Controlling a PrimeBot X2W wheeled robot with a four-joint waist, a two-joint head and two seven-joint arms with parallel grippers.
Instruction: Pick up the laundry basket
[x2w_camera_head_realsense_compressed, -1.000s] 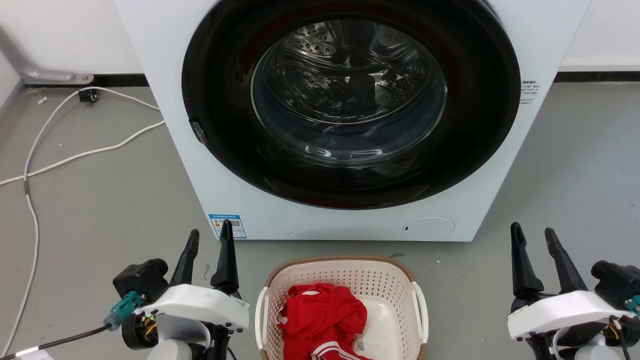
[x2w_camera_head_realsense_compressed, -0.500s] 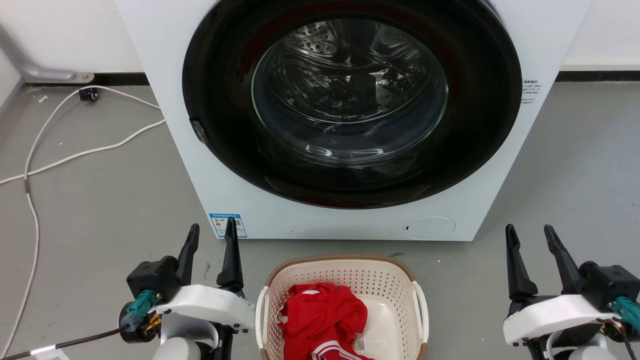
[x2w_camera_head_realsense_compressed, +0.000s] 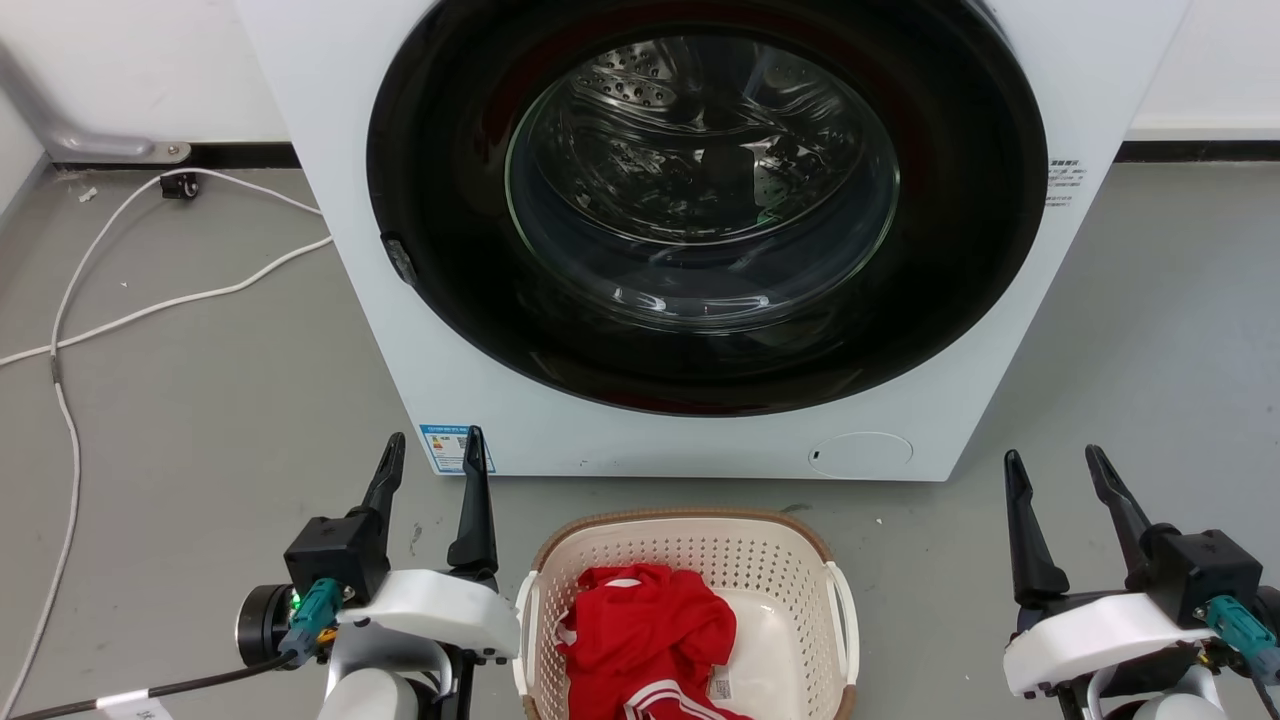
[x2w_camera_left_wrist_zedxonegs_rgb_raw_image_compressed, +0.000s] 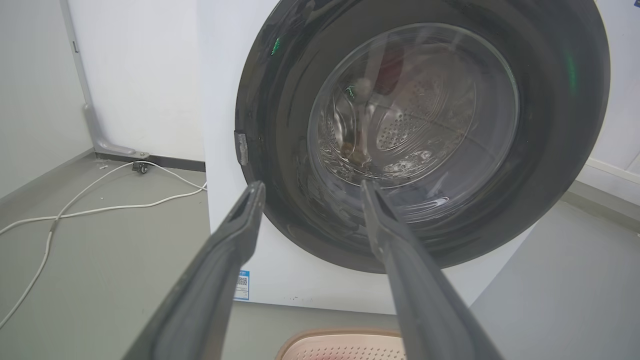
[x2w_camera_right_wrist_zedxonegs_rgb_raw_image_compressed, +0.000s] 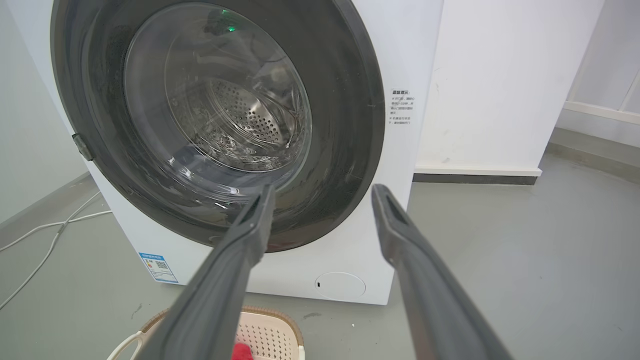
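Laundry basket (x2w_camera_head_realsense_compressed: 690, 558), perforated plastic, sits between left tool (x2w_camera_head_realsense_compressed: 435, 438) and right tool (x2w_camera_head_realsense_compressed: 1053, 456), both spread.

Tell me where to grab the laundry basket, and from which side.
Probably by its two white side handles: left gripper on the left handle, right gripper on the right handle, each coming in from outside. The handles bow out from the walls of the laundry basket, leaving finger gaps, and both open grippers flank it. It looks too wide for one gripper.
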